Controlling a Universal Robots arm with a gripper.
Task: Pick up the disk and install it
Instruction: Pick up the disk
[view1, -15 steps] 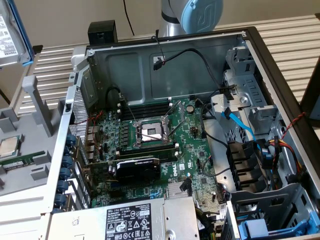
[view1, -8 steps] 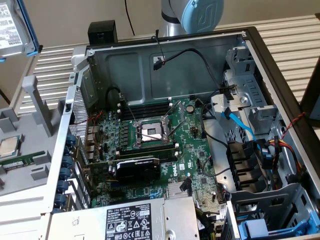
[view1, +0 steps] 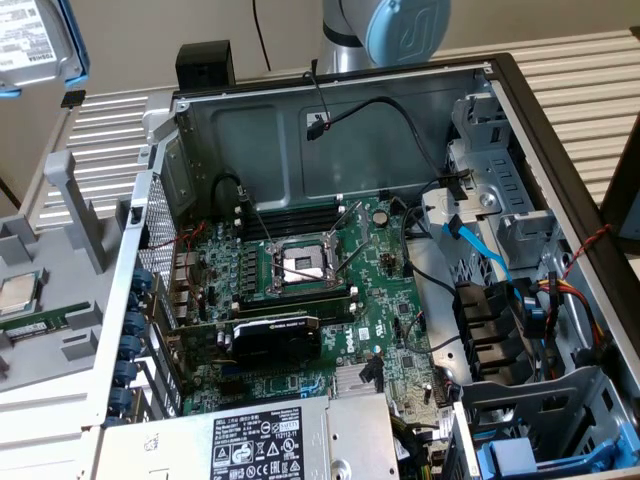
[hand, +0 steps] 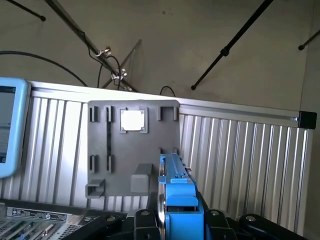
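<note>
Disk | blue-framed, clamped edge-on in gripper | white label writing illegible

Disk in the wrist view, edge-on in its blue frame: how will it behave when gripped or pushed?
Probably stiff: the disk shows a dead-straight edge, no bend. Its blue plastic looks smooth, so it may slip in a loose grip. It is thin edge-on, so stood on that edge it would likely tip.

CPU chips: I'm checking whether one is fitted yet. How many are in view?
1: the CPU chip lies on the grey tray at the exterior view's left, outside the case. The motherboard socket is empty; none seems hidden.
</note>
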